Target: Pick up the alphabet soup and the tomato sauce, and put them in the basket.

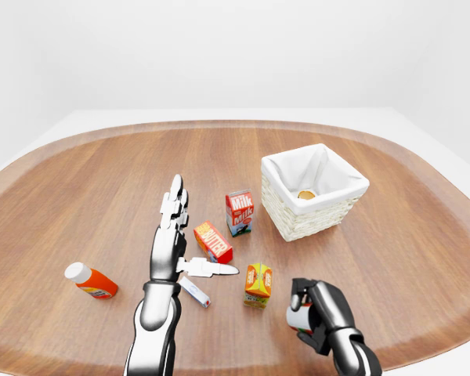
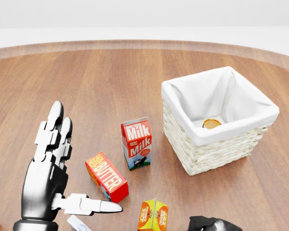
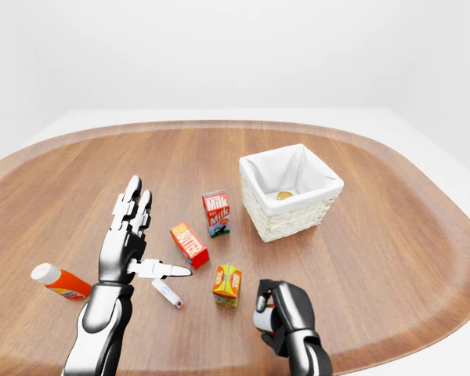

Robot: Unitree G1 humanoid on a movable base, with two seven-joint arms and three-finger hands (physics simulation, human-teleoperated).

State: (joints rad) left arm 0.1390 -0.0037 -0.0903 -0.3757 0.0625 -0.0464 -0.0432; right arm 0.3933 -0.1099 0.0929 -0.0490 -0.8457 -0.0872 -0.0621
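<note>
A wicker basket with a white lining stands at the right of the head view. The round golden top of one can shows on its floor. My right hand is low at the bottom of the left-eye view, shut on a second can with a white and red side. Its label is hidden, so I cannot tell which of the two it is. That hand's top just shows in the head view. My left hand hovers open and flat over the table, left of the cartons, holding nothing.
A milk carton, a red butter box and an orange juice carton stand between my left hand and the basket. A small white tube lies under the left thumb. An orange bottle lies far left.
</note>
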